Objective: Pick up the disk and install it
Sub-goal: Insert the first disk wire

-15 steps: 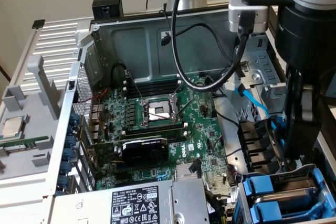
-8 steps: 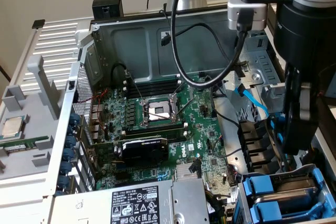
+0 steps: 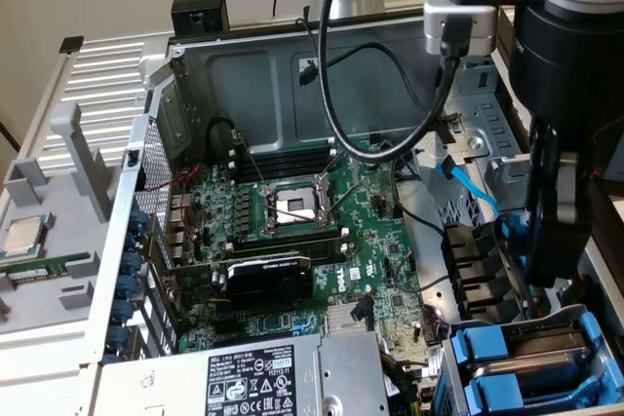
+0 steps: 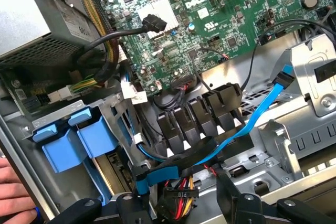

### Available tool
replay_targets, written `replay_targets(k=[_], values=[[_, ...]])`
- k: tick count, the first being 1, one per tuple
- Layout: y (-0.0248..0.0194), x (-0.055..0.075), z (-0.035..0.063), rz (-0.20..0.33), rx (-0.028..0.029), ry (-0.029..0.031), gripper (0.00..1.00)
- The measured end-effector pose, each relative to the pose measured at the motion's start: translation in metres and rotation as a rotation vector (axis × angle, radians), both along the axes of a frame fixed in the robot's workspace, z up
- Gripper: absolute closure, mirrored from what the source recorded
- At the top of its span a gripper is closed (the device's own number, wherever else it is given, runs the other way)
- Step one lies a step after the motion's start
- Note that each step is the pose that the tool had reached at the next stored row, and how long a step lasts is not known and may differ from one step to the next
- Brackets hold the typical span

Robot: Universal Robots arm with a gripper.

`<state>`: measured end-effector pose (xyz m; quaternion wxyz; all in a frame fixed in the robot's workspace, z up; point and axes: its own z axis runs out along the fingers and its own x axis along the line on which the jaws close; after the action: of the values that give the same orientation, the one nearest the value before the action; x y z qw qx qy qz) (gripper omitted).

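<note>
Two bright blue carrier fronts (image 3: pixel 490 355) sit one beside the other in the drive cage (image 3: pixel 595 333) at the case's near corner on the exterior view's right. The wrist view shows them (image 4: pixel 79 142) pushed into the cage. A grey top surface lies behind them; I cannot tell which carrier holds the disk. My gripper (image 3: pixel 544 275) hangs just above and behind the cage, over the black cable clips. Its fingers (image 4: pixel 128 205) stand apart in the wrist view, and the gripper (image 4: pixel 178 205) is open with only loose cables beneath it.
A person's hand (image 4: pixel 13 192) rests at the case edge beside the cage. A blue SATA cable (image 4: pixel 252 121) and a black power plug bundle (image 4: pixel 176 195) run under the gripper. The motherboard (image 3: pixel 292 231), graphics card (image 3: pixel 268 275) and power supply (image 3: pixel 253 377) fill the case. A processor chip (image 3: pixel 24 234) lies on the grey tray.
</note>
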<state>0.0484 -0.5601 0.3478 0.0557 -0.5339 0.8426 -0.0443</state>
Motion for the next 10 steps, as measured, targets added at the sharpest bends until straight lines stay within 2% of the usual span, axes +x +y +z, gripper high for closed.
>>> replay_targets(k=[10], values=[[-0.0018, 0.0025, -0.0002, -0.002, -0.0001, 0.0001, 0.38]])
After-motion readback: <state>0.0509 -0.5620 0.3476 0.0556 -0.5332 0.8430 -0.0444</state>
